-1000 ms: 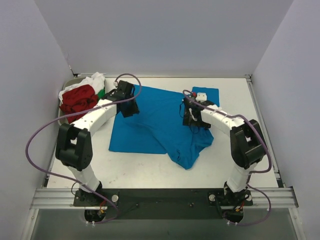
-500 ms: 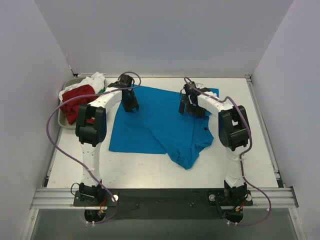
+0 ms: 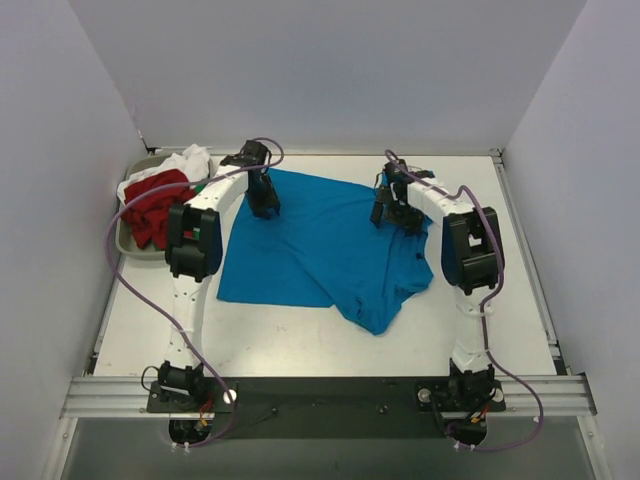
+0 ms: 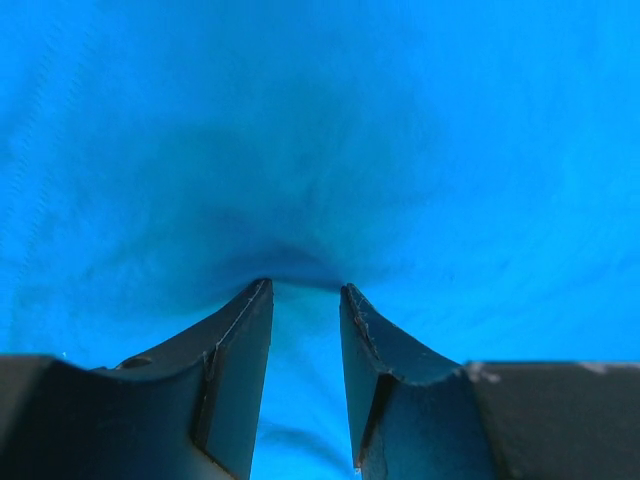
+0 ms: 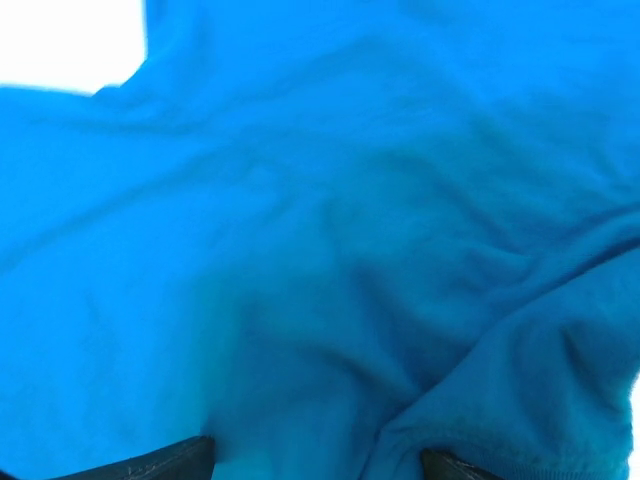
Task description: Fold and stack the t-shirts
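Now, left gripper point(image 4: 305, 288): jaws partly apart, not wide; both tips press down into the blue shirt point(image 3: 320, 245), and the cloth puckers into a dark crease around them. Cloth fills the gap, but no firm pinch shows.
Right gripper point(image 5: 320, 465): jaws stand wide, with only the two finger ends peeking in at the bottom edge of its wrist view; it presses into rumpled blue cloth and drags it along, but holds nothing.
Blue shirt: spread across the middle of the table point(image 3: 300, 335), flat on its left side, bunched and folded over at its near right end. The left gripper sits at its far left corner, the right gripper near its far right edge.
Other shirts: the red shirt point(image 3: 150, 205), white shirt point(image 3: 186, 162) and a sliver of green shirt point(image 3: 203, 187) lie heaped in the tray point(image 3: 128, 243) at the far left, apart from the blue one.
Change: a second ago the left arm point(image 3: 195, 235) and right arm point(image 3: 470, 245) were bent outward; both have since stretched toward the far edge, carrying the grippers further back. The shirt's near right end has shifted slightly back and to the right.
Hard to make out: the right fingers are almost wholly cut off; the tray is mostly covered; the cloth under each gripper is hidden from above.
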You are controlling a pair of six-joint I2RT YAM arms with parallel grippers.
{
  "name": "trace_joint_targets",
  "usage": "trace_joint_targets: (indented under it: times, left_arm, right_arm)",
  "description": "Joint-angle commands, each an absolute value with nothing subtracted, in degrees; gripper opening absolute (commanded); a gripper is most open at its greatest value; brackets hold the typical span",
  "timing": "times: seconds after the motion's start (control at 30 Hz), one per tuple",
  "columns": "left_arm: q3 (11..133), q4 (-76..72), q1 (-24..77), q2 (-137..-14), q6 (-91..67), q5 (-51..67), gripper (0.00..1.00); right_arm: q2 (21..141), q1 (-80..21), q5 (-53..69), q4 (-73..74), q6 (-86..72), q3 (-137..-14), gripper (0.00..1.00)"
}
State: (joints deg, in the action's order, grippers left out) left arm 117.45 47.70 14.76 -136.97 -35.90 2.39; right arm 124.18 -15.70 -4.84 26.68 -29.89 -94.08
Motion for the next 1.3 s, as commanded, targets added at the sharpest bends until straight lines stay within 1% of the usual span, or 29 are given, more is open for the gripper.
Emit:
trace_joint_targets:
  times: [0.0, 0.13, 0.37, 0.4, 0.53, 0.73, 0.8, 0.9, 1.07, 1.27]
  left_arm:
    - [125.4, 52.3, 11.3, -142.9, -36.3, 1.9, 0.43]
    - [133.1, 55.8, 8.9, -147.5, -35.7, 2.2, 0.43]
    - [134.0, 54.9, 5.5, -150.0, -36.3, 2.7, 0.44]
    - [133.9, 54.8, 5.1, -150.1, -36.5, 2.8, 0.43]
    - [133.5, 54.5, 4.0, -149.7, -37.1, 2.5, 0.43]
    - [127.9, 51.4, 3.3, -145.5, -38.6, 2.0, 0.43]
    - [127.0, 51.2, 3.3, -144.2, -38.8, 1.8, 0.43]
    - [125.8, 51.0, 3.5, -142.2, -39.0, 2.5, 0.44]
    - [123.8, 49.0, 4.1, -136.8, -40.1, 5.0, 0.43]
    - [121.0, 46.2, 7.0, -127.3, -41.6, 8.6, 0.44]
  right_arm:
    - [129.1, -12.9, -3.6, 32.4, -29.4, -97.9, 0.85]
    - [131.8, -11.9, -1.5, 35.4, -28.1, -103.8, 0.85]
    - [133.6, -9.9, -1.1, 37.9, -25.8, -108.2, 0.85]
    - [134.1, -8.8, -0.4, 38.4, -25.3, -110.4, 0.84]
    - [135.8, -6.4, 1.6, 41.1, -23.9, -115.0, 0.83]
    - [134.6, -1.7, 3.3, 41.9, -23.6, -114.3, 0.85]
    - [134.1, -1.7, 2.2, 42.0, -23.0, -114.2, 0.85]
    - [133.0, -1.8, 4.1, 41.9, -22.9, -115.3, 0.85]
    - [129.0, -4.4, 6.2, 41.6, -21.3, -117.7, 0.86]
    - [120.6, -10.4, 4.3, 41.6, -19.9, -115.7, 0.87]
